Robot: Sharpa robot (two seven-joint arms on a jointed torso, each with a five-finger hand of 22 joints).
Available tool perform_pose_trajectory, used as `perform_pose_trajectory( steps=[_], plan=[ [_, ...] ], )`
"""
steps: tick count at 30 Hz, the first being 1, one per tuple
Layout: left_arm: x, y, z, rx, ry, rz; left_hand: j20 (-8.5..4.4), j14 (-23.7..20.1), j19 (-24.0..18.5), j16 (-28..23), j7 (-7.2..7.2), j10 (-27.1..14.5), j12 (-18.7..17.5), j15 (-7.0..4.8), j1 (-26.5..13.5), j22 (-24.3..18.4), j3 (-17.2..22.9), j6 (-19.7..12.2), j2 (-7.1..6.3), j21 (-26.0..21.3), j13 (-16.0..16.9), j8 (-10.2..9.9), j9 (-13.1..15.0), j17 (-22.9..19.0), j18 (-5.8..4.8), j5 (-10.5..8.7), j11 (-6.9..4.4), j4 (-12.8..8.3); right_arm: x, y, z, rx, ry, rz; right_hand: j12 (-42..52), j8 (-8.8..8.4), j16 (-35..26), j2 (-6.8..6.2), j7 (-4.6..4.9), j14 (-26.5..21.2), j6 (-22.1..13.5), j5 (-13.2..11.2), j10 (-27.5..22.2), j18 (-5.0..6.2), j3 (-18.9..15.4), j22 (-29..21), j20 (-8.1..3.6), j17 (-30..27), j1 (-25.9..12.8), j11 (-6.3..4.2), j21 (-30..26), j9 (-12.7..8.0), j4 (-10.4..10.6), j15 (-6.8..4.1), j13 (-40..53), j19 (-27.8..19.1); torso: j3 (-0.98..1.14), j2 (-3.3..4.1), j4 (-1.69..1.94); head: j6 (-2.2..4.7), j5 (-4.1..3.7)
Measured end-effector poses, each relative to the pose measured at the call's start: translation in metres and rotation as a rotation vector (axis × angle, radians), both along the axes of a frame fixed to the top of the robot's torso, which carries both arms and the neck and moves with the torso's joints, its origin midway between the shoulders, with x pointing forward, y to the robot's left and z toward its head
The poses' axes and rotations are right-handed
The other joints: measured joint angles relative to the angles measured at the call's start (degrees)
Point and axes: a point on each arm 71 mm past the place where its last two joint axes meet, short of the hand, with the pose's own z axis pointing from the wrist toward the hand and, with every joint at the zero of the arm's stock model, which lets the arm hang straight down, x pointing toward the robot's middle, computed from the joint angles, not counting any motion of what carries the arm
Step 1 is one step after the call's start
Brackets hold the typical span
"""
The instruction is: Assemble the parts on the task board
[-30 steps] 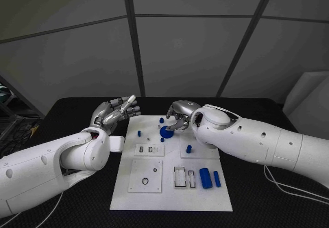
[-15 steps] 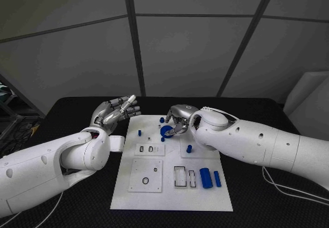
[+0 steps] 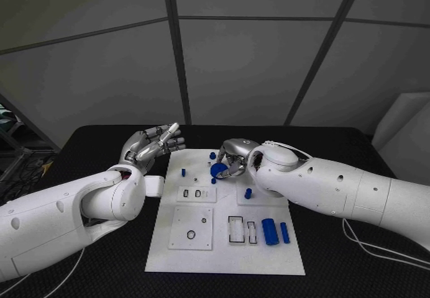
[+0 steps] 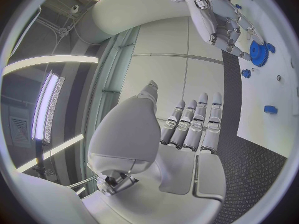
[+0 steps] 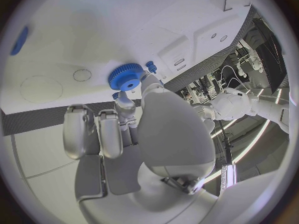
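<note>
Right hand curled over the far part of the task board, fingertips pinching a blue toothed gear and holding it at the board's surface near the far edge; in the right wrist view the same gear gripped at the fingertips, its toothed rim plainly showing, with the remaining fingers bent down beside it. Cannot tell whether the gear rests on the board or hangs just above it. Left hand raised beside the board's far left corner, over the black worktop, fingers straight and slightly spread, holding nothing and touching nothing; seen from its own wrist as a row of extended fingers side by side, with the right hand and gear beyond. Small blue peg standing on the board near its left edge, another small blue peg at the far edge just beside the right hand, and a short blue piece upright near the middle. Thick blue cylinder and thinner blue rod lying side by side toward the board's near right corner, close together, next to rectangular cut-outs. Dark-rimmed round holes in the raised square plate toward the near left of the board
</note>
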Motion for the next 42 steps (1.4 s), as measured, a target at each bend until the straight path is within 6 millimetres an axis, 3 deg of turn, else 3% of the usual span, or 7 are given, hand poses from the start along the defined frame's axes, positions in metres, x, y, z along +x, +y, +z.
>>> perform_pose_trajectory(
  steps=[16,23,29,42],
  plan=[
    [0.0005,0.0004,-0.0005,0.001,0.003,0.001,0.00,0.0,0.0,-0.2,0.00,-0.2,0.0,0.00,0.0,0.0,-0.2,0.0,0.00,0.0,0.0,0.0,0.0,0.0,0.00,0.00,-0.20,-0.2,0.0041,-0.0025,-0.0022,-0.010,0.005,-0.008,0.3,0.17,0.0,1.47,-0.23,0.0,0.6,0.2,0.0,0.00,1.5,0.0,0.00,0.0,1.9,-0.01,0.0,0.0,-1.5,0.00,0.4,0.0,0.04,-0.03,-0.04,-0.25,0.12],
    [0.0006,0.0003,-0.0007,0.001,0.005,0.000,0.00,0.0,0.0,-0.2,0.00,-0.2,0.0,0.00,0.0,0.0,-0.2,0.0,0.00,0.0,0.0,0.0,0.0,0.0,0.00,0.00,-0.20,-0.2,0.0041,-0.0002,-0.0025,-0.014,0.003,0.000,1.5,0.87,0.0,2.33,-0.55,0.0,2.3,0.1,0.6,0.00,2.5,0.0,0.00,0.0,2.8,-0.62,0.0,-0.1,-2.3,-0.02,1.7,0.0,0.03,-0.03,-0.04,-0.35,0.09],
    [0.0006,0.0004,-0.0008,0.001,0.006,0.000,0.00,0.0,0.0,-0.2,-0.31,-0.4,0.0,0.00,0.0,0.0,-0.2,-0.3,0.00,0.0,0.0,0.0,0.0,0.0,0.00,0.00,0.00,-0.2,0.0038,0.0000,-0.0025,-0.012,-0.007,0.003,2.9,1.65,0.2,2.97,-1.07,0.2,5.0,-1.4,1.8,0.01,4.6,0.0,-0.42,0.0,3.5,-1.42,0.4,-0.1,-2.9,-0.65,3.2,0.4,0.01,-0.03,-0.07,-0.48,0.02],
    [0.0007,0.0013,-0.0011,0.003,0.010,0.001,0.00,-0.2,0.0,-0.5,-0.23,-1.4,0.0,0.21,0.0,-0.1,0.0,-1.1,0.00,0.0,-0.1,-0.2,-0.1,0.0,0.00,0.00,-0.06,-0.3,0.0009,-0.0044,-0.0027,0.019,-0.055,-0.008,4.1,1.96,0.5,4.30,-0.65,0.2,5.5,-1.1,3.1,0.01,6.6,0.0,-1.04,0.0,4.1,-1.83,0.6,-0.1,-3.3,-1.06,5.0,1.0,0.02,-0.07,-0.07,-0.43,0.05]
  ],
)
